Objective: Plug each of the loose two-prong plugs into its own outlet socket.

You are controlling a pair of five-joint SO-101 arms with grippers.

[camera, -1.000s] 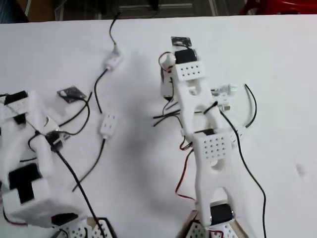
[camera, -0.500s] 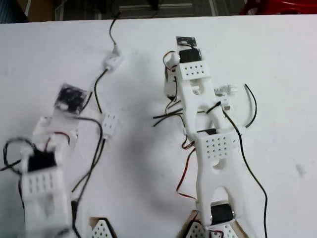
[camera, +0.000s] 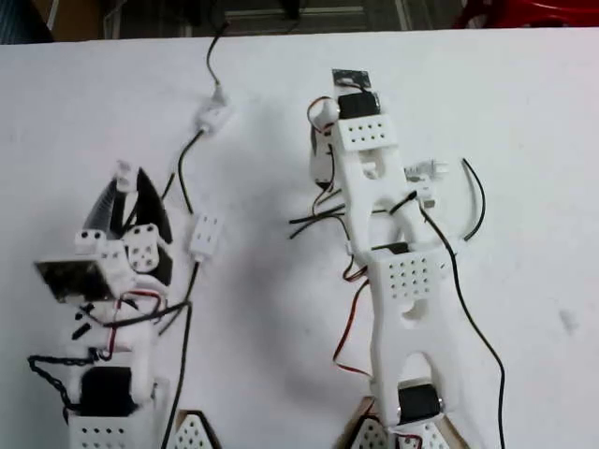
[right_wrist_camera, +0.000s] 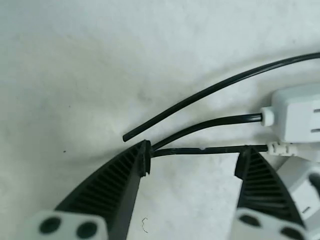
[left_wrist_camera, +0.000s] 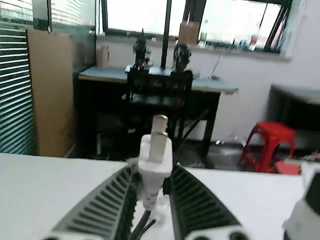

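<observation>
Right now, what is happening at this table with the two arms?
The left gripper is shut on a white two-prong plug, held above the table, not yet in the socket. The right gripper is open over black cables on the table, beside a second white plug.

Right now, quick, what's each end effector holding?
Left end effector: closed on a white plastic two-prong plug.
Right end effector: open, holding nothing, with thin black cables between its fingers.

Looks like a workshop or lab — dark workbench [left_wrist_camera: 200, 85] with small gear on top, wide windows [left_wrist_camera: 132, 15] behind, red plastic stool [left_wrist_camera: 270, 139] nearby, cardboard sheet [left_wrist_camera: 50, 90] leaning upright.
</observation>
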